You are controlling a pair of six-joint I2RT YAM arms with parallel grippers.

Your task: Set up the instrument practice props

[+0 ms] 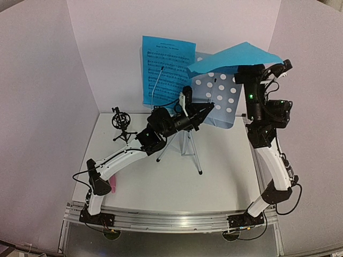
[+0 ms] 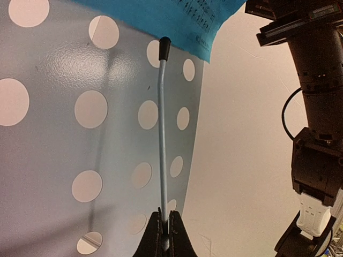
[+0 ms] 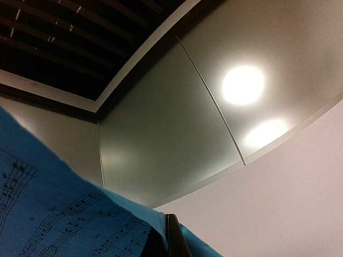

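The pale-blue perforated music-stand desk point(image 1: 222, 101) stands on silver tripod legs point(image 1: 194, 155) at the table's middle back. One blue sheet-music page point(image 1: 166, 69) stands against its left side. My left gripper point(image 1: 208, 110) is shut on the desk's thin wire page-holder arm point(image 2: 162, 134), seen close in the left wrist view between my fingertips point(image 2: 165, 235). My right gripper point(image 1: 244, 69) is shut on a second blue page point(image 1: 233, 58) and holds it in the air above the desk; that page point(image 3: 64, 225) shows at the gripper point(image 3: 170, 243) in the right wrist view. The black tripod mic mount point(image 1: 122, 126) stands at the left. The pink microphone point(image 1: 114, 184) lies partly hidden by my left arm.
White walls close the back and both sides of the table. My right arm point(image 2: 316, 107) rises just right of the desk. A metal rail point(image 1: 171, 219) runs along the near edge.
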